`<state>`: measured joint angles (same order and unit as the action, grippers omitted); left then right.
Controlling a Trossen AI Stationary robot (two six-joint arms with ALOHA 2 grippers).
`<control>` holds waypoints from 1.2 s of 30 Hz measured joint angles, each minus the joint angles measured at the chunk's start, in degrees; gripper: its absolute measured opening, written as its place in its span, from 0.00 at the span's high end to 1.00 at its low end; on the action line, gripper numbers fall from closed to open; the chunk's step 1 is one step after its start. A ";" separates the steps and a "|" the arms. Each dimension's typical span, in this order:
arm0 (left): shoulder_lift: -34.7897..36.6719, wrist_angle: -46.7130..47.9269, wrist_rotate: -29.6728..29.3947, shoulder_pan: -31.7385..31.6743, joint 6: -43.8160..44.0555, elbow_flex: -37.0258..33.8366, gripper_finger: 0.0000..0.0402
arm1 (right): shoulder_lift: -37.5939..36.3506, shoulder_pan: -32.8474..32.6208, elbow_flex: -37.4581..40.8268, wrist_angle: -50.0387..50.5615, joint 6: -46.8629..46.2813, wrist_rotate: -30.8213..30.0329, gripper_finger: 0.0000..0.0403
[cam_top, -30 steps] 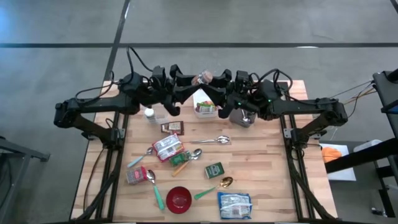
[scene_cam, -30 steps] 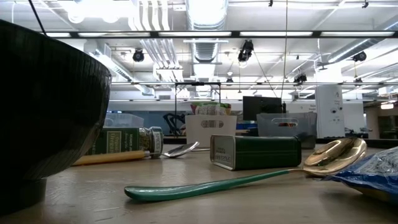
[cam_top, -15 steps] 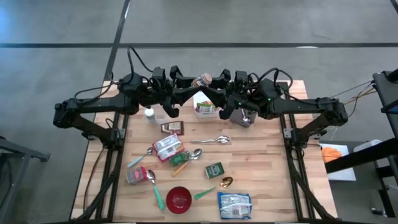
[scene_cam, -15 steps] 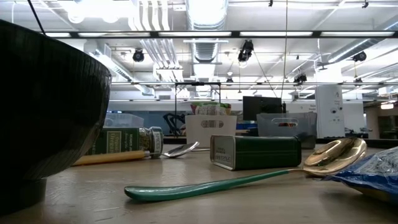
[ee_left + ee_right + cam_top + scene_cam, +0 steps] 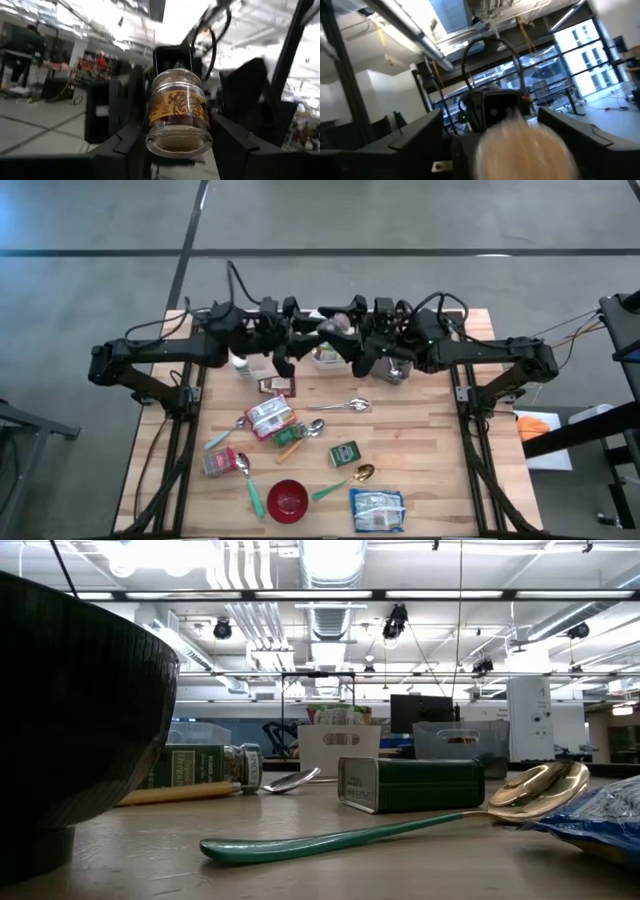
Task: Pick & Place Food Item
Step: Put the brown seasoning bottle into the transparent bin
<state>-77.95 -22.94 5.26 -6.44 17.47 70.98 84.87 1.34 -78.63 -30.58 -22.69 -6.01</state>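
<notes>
Jar (image 5: 177, 112) hangs mid-air above the desk (image 5: 430, 460), clamped by left tool (image 5: 175, 145); right tool (image 5: 520, 135) spread beside it, placement pending.

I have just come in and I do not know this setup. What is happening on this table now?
The two arms meet in the air over the far side of the table. The left gripper is closed on a small glass jar with a patterned label. The right gripper faces it with its fingers spread beside the jar, not gripping it. It looks like a handover between the arms. Packets, spoons, a green tin and a red bowl lie untouched.
</notes>
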 joint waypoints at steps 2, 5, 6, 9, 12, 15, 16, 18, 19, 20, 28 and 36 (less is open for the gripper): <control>-0.03 -1.08 -0.46 -0.04 0.42 0.04 0.57 | -0.06 0.03 0.00 0.05 0.13 -0.89 0.16; -0.09 -3.26 -0.80 -0.01 0.37 0.04 0.57 | -0.02 0.02 0.00 0.33 0.13 -1.47 0.15; 0.00 -4.48 -0.86 -0.01 0.37 0.04 0.57 | -0.01 0.02 0.02 0.18 0.21 -1.72 0.15; 0.13 -7.70 -1.19 -0.04 0.20 0.13 0.57 | -0.01 0.02 0.02 -1.26 0.59 -2.82 0.15; 0.13 -8.24 -1.36 -0.05 0.11 0.15 0.57 | -0.03 0.07 0.02 -1.85 0.70 -3.14 0.15; 0.13 -8.13 -1.34 -0.10 0.09 0.15 0.57 | -0.03 0.04 0.02 -1.97 0.85 -3.19 0.15; 0.13 -8.16 -1.34 -0.11 0.07 0.15 0.57 | -0.03 0.04 0.01 -2.16 0.90 -3.27 0.15; 0.17 -8.15 -1.37 -0.15 0.06 0.15 0.57 | 0.16 0.04 -0.61 -2.18 1.61 -3.38 0.15; 0.17 -8.15 -1.39 -0.15 0.01 0.15 0.57 | 0.31 0.04 -1.10 -2.22 2.23 -3.40 0.15; 0.17 -8.15 -1.39 -0.15 -0.09 0.15 0.57 | 0.38 0.04 -1.50 -2.13 2.93 -3.42 0.15; 0.21 -8.57 -1.83 -0.15 -0.09 0.21 0.57 | 0.75 0.04 -3.87 0.93 4.30 -3.64 0.19; 0.24 -10.11 -2.71 -0.23 -0.09 0.35 0.57 | 0.77 0.04 -3.72 0.60 4.80 -4.60 0.43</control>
<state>-77.71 -33.05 2.55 -6.67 17.39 71.33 85.65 1.39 -82.35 -29.98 -17.89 -10.61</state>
